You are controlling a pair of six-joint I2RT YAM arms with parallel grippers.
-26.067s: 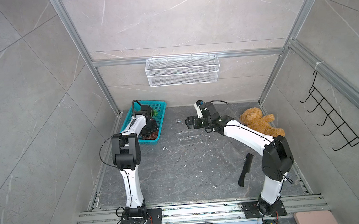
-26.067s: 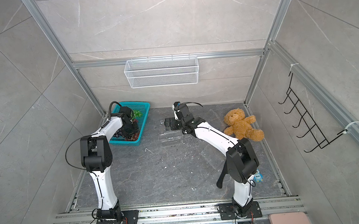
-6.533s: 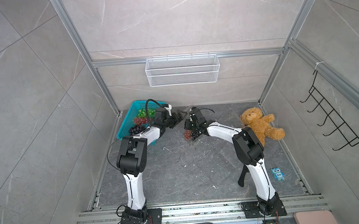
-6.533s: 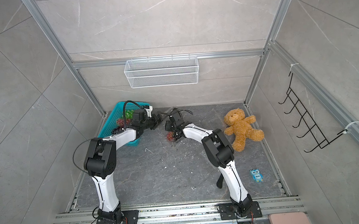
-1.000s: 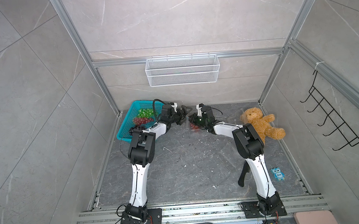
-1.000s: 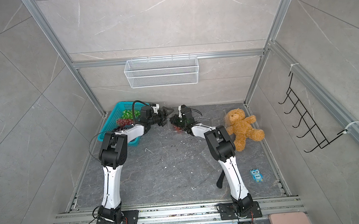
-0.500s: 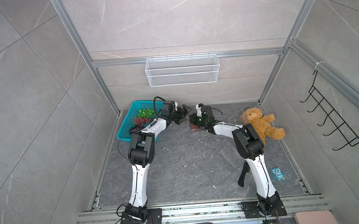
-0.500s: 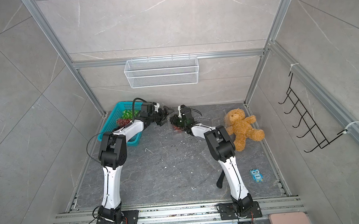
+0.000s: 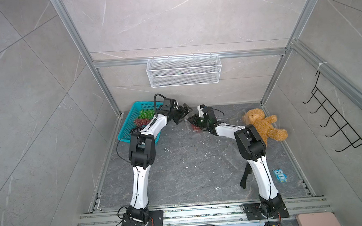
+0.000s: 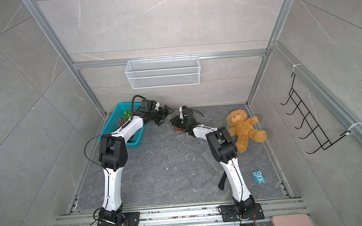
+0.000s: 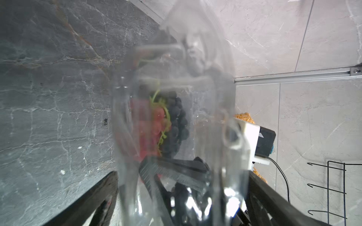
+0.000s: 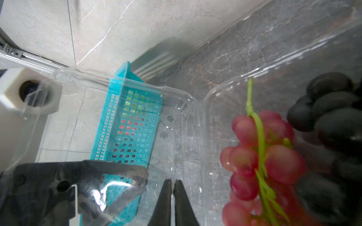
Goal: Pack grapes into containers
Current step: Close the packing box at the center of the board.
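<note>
At floor (image 9: 190, 161) 12 o'clock, clear plastic clamshell container (image 12: 205, 121) holding red and black grape bunches (image 12: 274, 160), left claw (image 9: 184, 114) wide around lid (image 11: 205, 49), right claw (image 12: 172, 185) shut.

Perforated basket (image 9: 130, 116) at desk's (image 9: 190, 165) upper left, grapes (image 9: 144, 117) in it. Container (image 9: 193, 126) right of it, mid-frame; teddy bear (image 9: 261, 123) further right. Wire basket (image 9: 184, 74) on wall (image 9: 181, 30) above.

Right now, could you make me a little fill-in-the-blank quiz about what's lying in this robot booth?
The clear container holds dark grapes and ____ grapes.
The teal basket holds red, dark and ____ grapes.
The white wire basket hangs on the back ____.
The left fingers stand wide open; the right fingers are ____.
Missing words: red; green; wall; shut.
</note>
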